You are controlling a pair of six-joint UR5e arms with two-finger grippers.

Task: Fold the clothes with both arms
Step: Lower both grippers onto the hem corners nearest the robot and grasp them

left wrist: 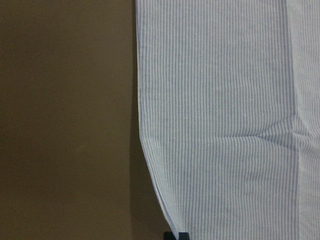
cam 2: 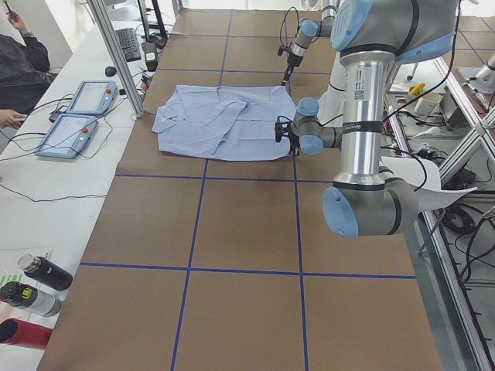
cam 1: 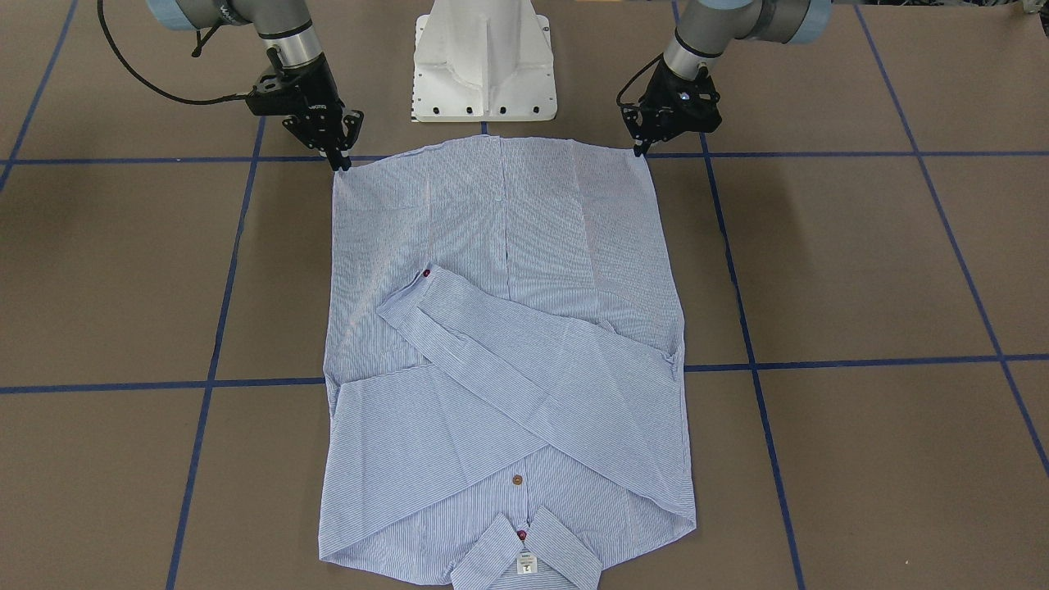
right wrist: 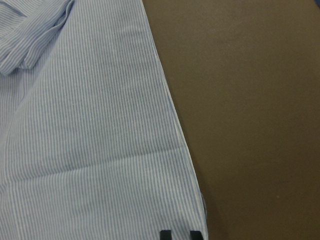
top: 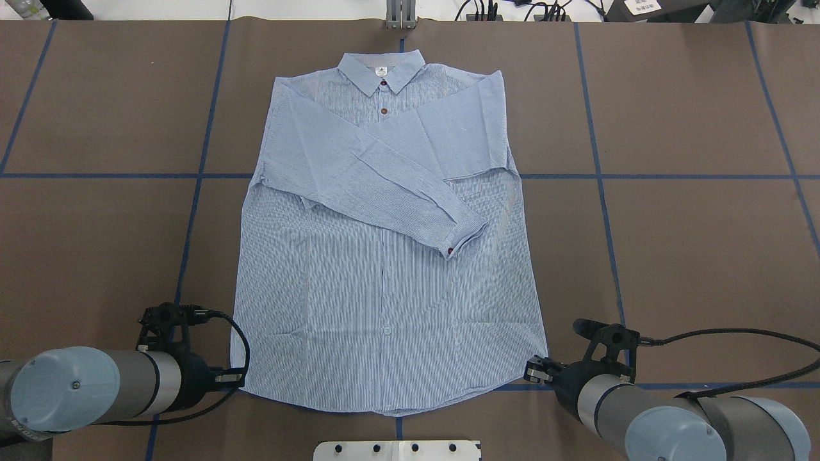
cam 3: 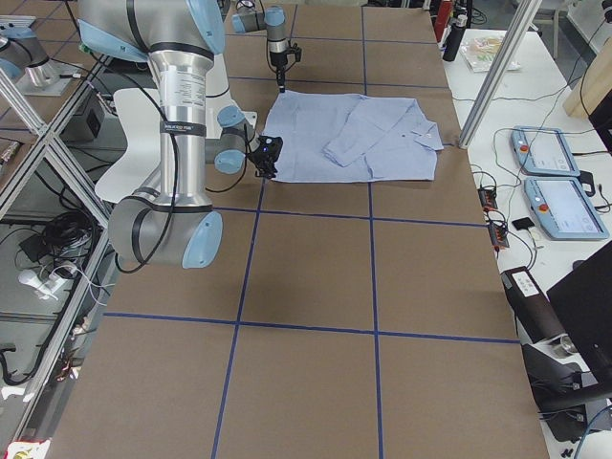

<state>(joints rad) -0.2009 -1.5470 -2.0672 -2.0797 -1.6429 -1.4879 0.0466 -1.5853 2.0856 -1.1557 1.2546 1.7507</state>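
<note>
The light blue striped shirt (cam 1: 500, 352) (top: 384, 256) lies flat on the brown table, collar (top: 382, 69) at the far side and both sleeves crossed over the chest. My left gripper (cam 1: 638, 150) (top: 238, 379) sits on the hem's corner on my left, its fingertips close together on the cloth edge in the left wrist view (left wrist: 176, 235). My right gripper (cam 1: 341, 161) (top: 533, 369) sits on the opposite hem corner, and its two tips are closing on the cloth in the right wrist view (right wrist: 181, 234). Both corners rest low on the table.
The white pedestal base (cam 1: 483, 65) stands just behind the hem between the arms. Blue tape lines (top: 640, 176) cross the brown table. A side bench with two tablets (cam 2: 77, 116) and bottles (cam 2: 35, 282) runs along the far edge, with a person (cam 2: 19, 66) seated there.
</note>
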